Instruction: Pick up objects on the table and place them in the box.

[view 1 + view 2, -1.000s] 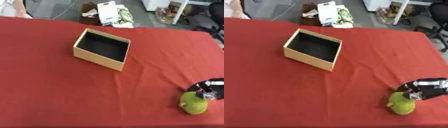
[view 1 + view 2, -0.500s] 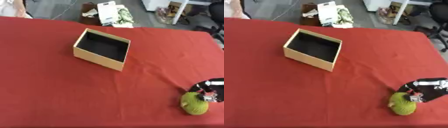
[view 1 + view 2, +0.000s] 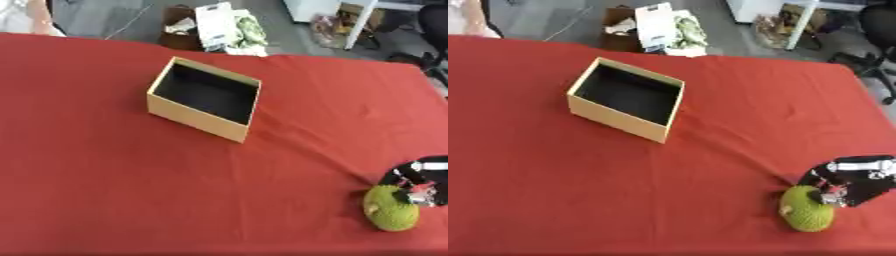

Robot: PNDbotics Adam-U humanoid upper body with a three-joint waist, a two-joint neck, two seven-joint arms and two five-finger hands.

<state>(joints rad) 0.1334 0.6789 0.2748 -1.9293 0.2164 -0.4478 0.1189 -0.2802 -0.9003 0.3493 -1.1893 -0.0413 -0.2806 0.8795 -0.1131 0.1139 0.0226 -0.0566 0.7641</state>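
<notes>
A bumpy green fruit (image 3: 806, 215) is lying on the red tablecloth (image 3: 623, 180) near the front right corner, and the right hand (image 3: 852, 179) is reaching in from the right edge, touching the fruit's upper right side. The fingertips are pressing against the rind, but whether they are curling round it or lying straight cannot be told. The fruit is sitting just below and to the left of the hand, with a small fold of cloth running up from it.

The box (image 3: 626, 98) is standing well apart from the fruit, toward the far left of the middle of the table, turned at an angle with its open top showing a dark inside.

The right eye view is showing more of the hand, including its black back and a silver band near the wrist; the left eye view is cutting most of that off at the edge.

The fruit is rounded and egg-like with a rough, knobbly skin. The box is tan cardboard with straight walls. The cloth is looking smooth and matte, lightly wrinkled near the fruit.
</notes>
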